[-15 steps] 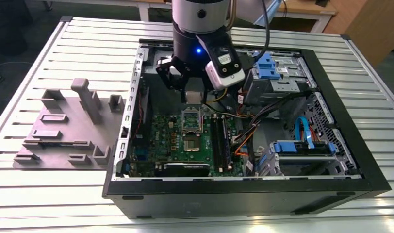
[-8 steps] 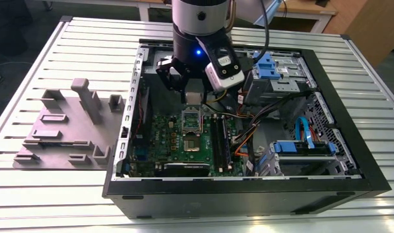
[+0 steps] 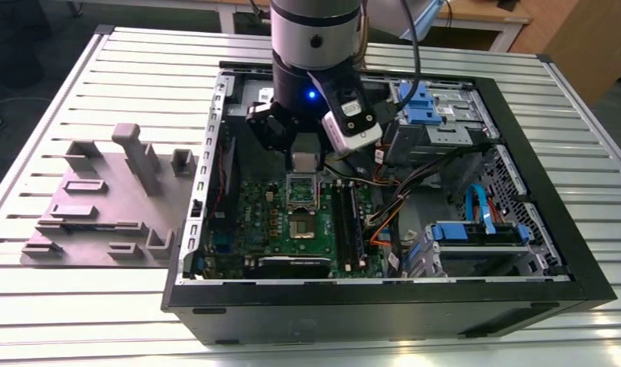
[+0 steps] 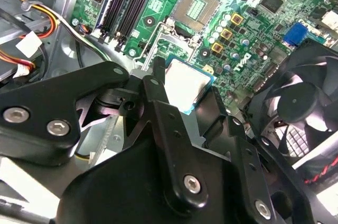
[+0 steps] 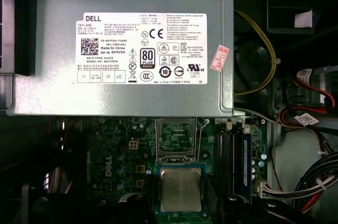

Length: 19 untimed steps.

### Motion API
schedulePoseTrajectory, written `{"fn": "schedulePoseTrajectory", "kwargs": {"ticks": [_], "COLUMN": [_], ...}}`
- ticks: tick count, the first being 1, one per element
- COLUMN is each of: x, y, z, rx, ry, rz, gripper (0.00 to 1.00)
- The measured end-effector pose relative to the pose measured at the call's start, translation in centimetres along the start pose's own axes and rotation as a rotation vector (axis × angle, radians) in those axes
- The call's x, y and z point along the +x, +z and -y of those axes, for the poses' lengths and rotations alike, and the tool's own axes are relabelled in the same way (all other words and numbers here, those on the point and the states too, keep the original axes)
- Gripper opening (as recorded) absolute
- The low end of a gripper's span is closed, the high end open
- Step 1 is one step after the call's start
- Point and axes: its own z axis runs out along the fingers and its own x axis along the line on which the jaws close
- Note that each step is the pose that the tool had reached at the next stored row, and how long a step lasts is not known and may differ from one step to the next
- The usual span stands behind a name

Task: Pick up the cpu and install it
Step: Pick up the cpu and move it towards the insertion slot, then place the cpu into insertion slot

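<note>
Fingers [image 4: 158, 102] held the cpu [image 4: 186, 84] up, close to the open socket [image 3: 302, 229]. It looked like it needed lining up flat first.

A small, flat, square cpu [image 5: 180, 189] is shown, its silvery-grey metal top bordered by a thin blue-green edge. It is held flat, metal top upward, clamped at two opposite edges between the black fingertips of the gripper [image 4: 184, 85]. It is seen over the green motherboard [image 3: 274, 210].
</note>
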Motion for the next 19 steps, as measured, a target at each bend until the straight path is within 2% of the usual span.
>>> {"fn": "schedulePoseTrajectory", "kwargs": {"ticks": [4, 9, 18, 19], "x": [0.02, -0.21, -0.24, -0.24], "y": [0.48, 0.68, 0.66, 0.51], "z": [0.08, 0.09, 0.09, 0.08], "rx": [0.0000, 0.0001, 0.0000, 0.0000], "ry": [0.000, -0.001, -0.001, -0.001], "rz": [0.0000, -0.0006, -0.0006, -0.0007], "gripper": [0.47, 0.47, 0.47, 0.47]}}
